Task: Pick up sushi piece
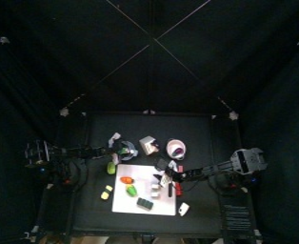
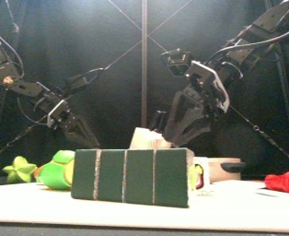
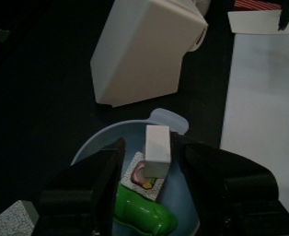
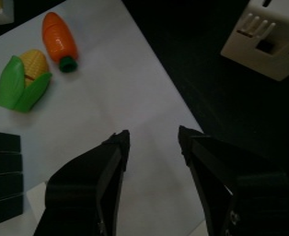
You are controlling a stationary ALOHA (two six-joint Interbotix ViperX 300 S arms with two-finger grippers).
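The sushi piece [image 2: 131, 175] is a dark green block with pale stripes, standing near the table's front edge on the white mat [image 1: 149, 177]. It also shows in the top view [image 1: 143, 203] and at the edge of the right wrist view [image 4: 2, 175]. My right gripper [image 4: 159, 171] hangs open over the mat's edge with nothing between its jaws, well apart from the sushi piece; seen from above it is behind it [image 1: 175, 172]. My left gripper [image 3: 154, 198] rests at the table's left, its jaws apart over a blue bowl [image 3: 134, 147].
A toy carrot [image 4: 57, 37] and a corn cob [image 4: 24, 78] lie on the mat. A white box [image 3: 141, 51] stands at the back. Green toys [image 2: 55, 171] sit front left and a red item [image 2: 283, 182] front right.
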